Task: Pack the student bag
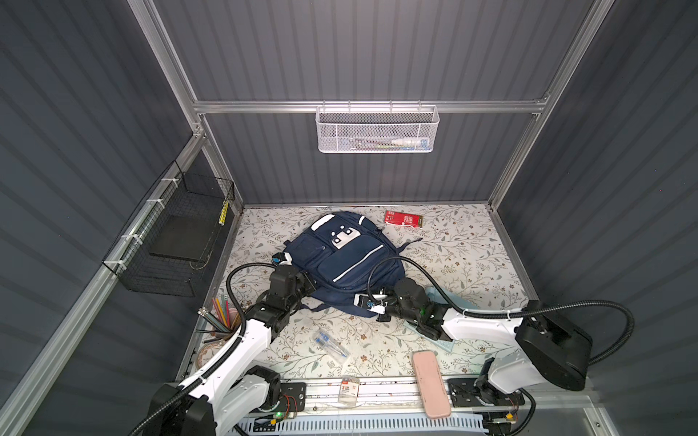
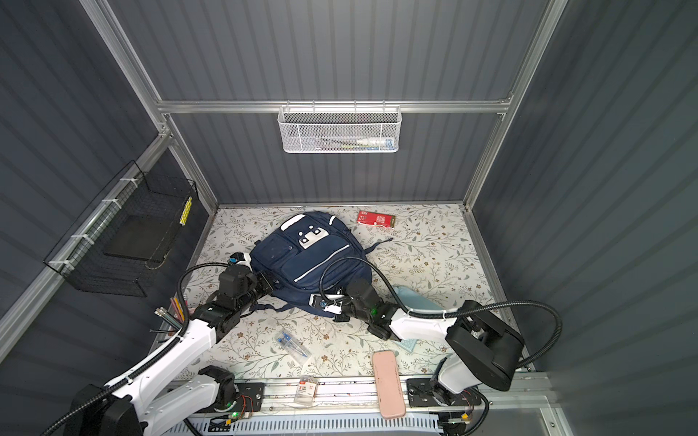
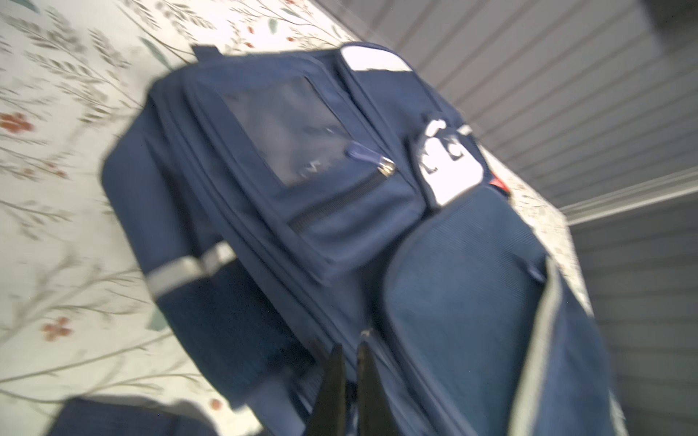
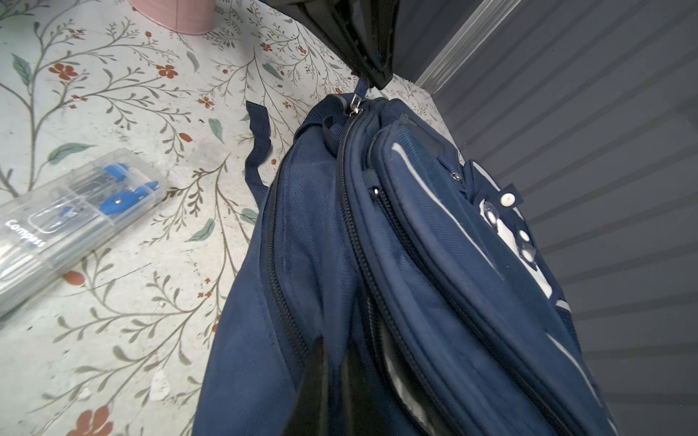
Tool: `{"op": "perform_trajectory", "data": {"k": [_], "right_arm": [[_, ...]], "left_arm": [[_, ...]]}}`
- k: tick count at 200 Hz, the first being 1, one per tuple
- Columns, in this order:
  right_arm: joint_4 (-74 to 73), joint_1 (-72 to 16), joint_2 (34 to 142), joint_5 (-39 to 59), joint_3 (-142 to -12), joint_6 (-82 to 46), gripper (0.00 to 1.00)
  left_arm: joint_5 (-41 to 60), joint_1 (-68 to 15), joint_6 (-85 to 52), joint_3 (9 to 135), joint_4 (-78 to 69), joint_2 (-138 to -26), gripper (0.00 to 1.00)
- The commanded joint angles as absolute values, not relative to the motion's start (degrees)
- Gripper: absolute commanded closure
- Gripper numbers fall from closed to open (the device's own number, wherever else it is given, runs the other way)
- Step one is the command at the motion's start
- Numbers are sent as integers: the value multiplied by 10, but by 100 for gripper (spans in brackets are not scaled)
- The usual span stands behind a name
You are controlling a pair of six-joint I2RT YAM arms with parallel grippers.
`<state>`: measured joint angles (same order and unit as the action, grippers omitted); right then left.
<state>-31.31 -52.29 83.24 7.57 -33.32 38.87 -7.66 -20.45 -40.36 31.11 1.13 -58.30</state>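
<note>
Two grippers are clamped on the student bag (image 1: 342,256), which lies front-up in the middle of both top views on the floral table (image 1: 472,264). The left gripper (image 3: 349,349) has its jaws pinched on the blue zip pull (image 4: 359,88) at the bag's lower-left edge. The right gripper (image 4: 334,362) is closed tight on fabric beside the zip, likely to brace the soft bag so the zip can run. The compass case (image 1: 332,345) and pink pencil case (image 1: 430,383) lie loose toward the bottom of the frame, apparently waiting to go in.
</note>
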Motion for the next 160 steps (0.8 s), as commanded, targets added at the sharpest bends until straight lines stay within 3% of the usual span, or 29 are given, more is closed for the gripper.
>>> {"op": "perform_trajectory", "data": {"k": [1, 61, 64, 73, 77, 81, 85, 88, 117, 143, 160], "right_arm": [[-306, -511, 795, 97, -314, 390, 100], [-286, -495, 774, 135, -301, 377, 100], [-284, -496, 775, 136, -304, 376, 100], [-276, -496, 781, 146, -315, 369, 100], [-269, -496, 784, 148, -321, 367, 100], [-260, -497, 786, 150, -329, 365, 92], [-252, -498, 790, 150, -337, 361, 86], [-249, -498, 792, 150, -341, 356, 81], [-288, -499, 787, 144, -338, 292, 56], [-326, -499, 734, 128, -302, 225, 48], [-331, -497, 687, 53, -280, 137, 42]], "left_arm": [[-159, -179, -338, 347, 18, -604, 100], [-143, -163, -317, 378, 20, -646, 100], [-135, -163, -317, 381, 23, -645, 91], [-102, -163, -313, 384, 24, -643, 49], [-88, -163, -308, 386, 22, -641, 37], [-67, -163, -304, 389, 20, -638, 29], [-52, -163, -296, 391, 18, -633, 7], [-42, -163, -293, 393, 16, -629, 1], [7, -174, -239, 417, 32, -589, 0], [29, -238, -147, 487, 97, -628, 0], [10, -308, -102, 531, 128, -677, 0]]}}
